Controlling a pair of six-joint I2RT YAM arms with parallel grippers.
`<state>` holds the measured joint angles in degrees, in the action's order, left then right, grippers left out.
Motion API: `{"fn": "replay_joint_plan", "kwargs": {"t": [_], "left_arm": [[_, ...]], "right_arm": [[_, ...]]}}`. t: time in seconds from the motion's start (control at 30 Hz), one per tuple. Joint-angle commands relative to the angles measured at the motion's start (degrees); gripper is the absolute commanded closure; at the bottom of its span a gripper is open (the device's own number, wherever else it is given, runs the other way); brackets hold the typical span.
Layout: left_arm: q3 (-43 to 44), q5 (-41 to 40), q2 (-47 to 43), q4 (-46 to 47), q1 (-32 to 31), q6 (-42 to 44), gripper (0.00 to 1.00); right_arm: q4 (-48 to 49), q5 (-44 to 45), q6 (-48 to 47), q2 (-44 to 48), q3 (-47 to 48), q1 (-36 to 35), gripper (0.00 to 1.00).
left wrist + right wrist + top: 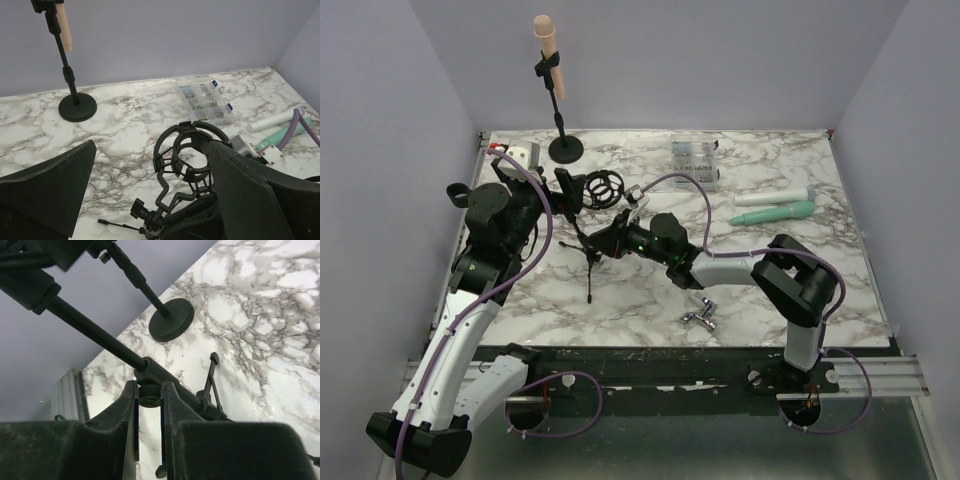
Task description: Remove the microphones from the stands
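from the overhead camera you see the microphone [547, 39], a pale beige stick, clipped at the top of the tall stand [560, 112] in the back left corner of the table [770, 290]. it tilts a little, and neither arm is touching it. your left pincer [565, 186] sits nearer you than that stand's round base, just beside the black ring mount [605, 189]. your right pincer [611, 240] reaches in from the right and meets the pole of a small tripod stand [590, 262] that carries the ring mount. a clear parts box [695, 163] lies at the back, a white tube [774, 197] and a teal tube [775, 213] lie side by side to the right, and a small metal piece [700, 319] lies near the front edge.

from your left wrist camera, the left pincer [152, 145] is spread wide, nothing between its fingers [47, 197] but air. the ring mount [191, 156] stands just ahead of it, empty in the middle. the microphone [65, 29] and the tall stand [70, 80] are well apart from it, up at the far left. the parts box [205, 100] and the white tube [274, 120] lie beyond.

from your right wrist camera, the right pincer [150, 390] is narrow, clamped on a knob at the joint of the tripod stand [95, 332]. one tripod leg [211, 376] slants to the table. the tall stand [171, 319] shows its round base behind; the microphone is out of this view.
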<state>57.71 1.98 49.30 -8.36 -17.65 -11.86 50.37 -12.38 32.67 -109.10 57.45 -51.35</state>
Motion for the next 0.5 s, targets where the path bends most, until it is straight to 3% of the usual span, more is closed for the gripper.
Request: {"fn": "replay_joint_plan", "kwargs": {"t": [0.0,0.17,0.33,0.47], "left_arm": [[1.03,-0.22,0.09,-0.09,-0.19,-0.01,0.01],[1.16,-0.05,0.07,-0.16,-0.2,-0.03,0.02],[1.08,-0.09,-0.04,-0.01,-0.19,-0.13,0.01],[1.0,-0.44,-0.12,-0.07,-0.19,-0.01,0.01]], "right_arm": [[-9.12,14.46,-15.4,2.93,-1.51,-1.94,1.0],[-9.32,14.48,-16.17,2.99,-1.67,-2.16,0.99],[-4.29,6.83,-7.91,-0.89,-1.99,-2.0,0.99],[-1.47,6.85,-4.11,-2.87,-2.91,-2.05,0.99]]}}
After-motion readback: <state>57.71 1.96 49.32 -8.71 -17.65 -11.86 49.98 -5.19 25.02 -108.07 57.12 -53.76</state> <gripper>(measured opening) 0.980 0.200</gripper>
